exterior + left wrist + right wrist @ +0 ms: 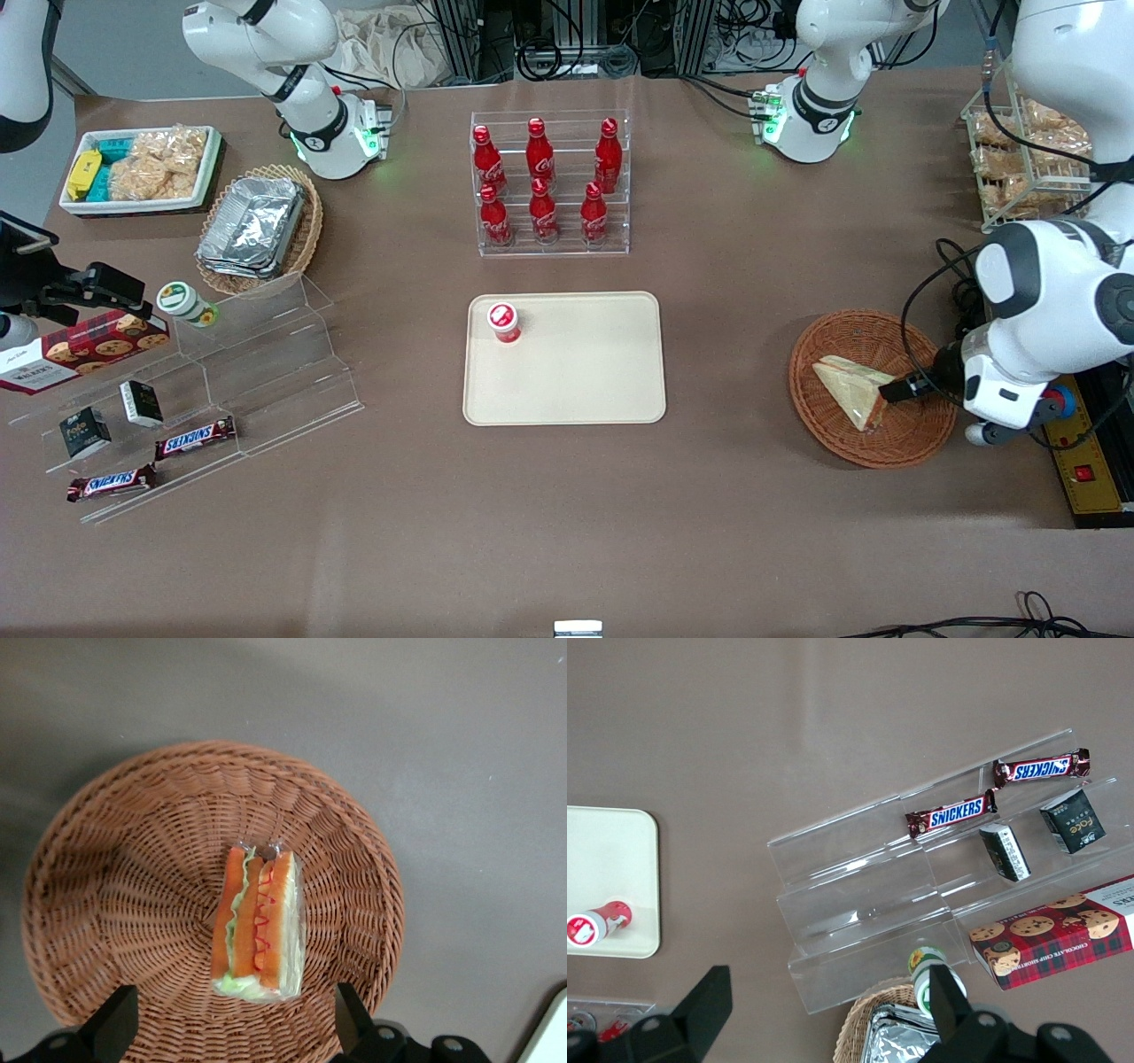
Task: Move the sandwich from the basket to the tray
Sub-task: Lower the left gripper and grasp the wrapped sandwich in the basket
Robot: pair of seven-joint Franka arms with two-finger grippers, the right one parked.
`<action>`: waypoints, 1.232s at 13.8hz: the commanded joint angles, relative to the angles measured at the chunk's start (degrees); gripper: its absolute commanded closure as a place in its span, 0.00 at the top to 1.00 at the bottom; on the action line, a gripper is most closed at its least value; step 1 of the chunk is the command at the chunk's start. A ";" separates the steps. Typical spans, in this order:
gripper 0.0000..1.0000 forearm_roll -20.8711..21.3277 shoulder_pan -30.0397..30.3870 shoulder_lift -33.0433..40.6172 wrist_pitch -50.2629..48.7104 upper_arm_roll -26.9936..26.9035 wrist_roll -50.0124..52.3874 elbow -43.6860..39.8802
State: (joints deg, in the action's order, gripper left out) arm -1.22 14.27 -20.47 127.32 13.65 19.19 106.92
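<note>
The pincer of the left arm hangs high over the basket, at the edge of the basket that lies toward the working arm's end of the surface. Its two black fingers stand spread wide, released and gripping nothing, one to each side of the sandwich with clear gaps between. The sandwich lies in the basket's hollow directly under and just ahead of the pincer, resting on the wicker with its cut edge turned toward the wrist camera, so that the orange layers and a green frill of lettuce show through the clear wrap. In the front view the sandwich appears as a pale wedge whose nearer corner sits just beside the fingertips; they are well above it and do not touch it. The tray lies well apart from the pincer, toward the parked arm's end of the surface, and carries a small red bottle standing near one corner.
</note>
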 commanded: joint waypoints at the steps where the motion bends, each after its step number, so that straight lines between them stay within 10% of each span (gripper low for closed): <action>1: 1.00 -0.37 -0.04 -1.05 3.28 -0.02 0.49 1.01; 11: 0.95 -0.36 0.14 -3.87 15.24 -0.02 -0.12 6.81; 14: 0.43 -0.28 0.14 -3.79 14.98 -0.02 -0.30 6.90; 17: 0.24 -0.28 -0.03 -3.70 14.54 -0.02 -0.56 6.73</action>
State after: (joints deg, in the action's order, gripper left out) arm -1.22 14.33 -25.16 141.61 13.61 19.10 112.78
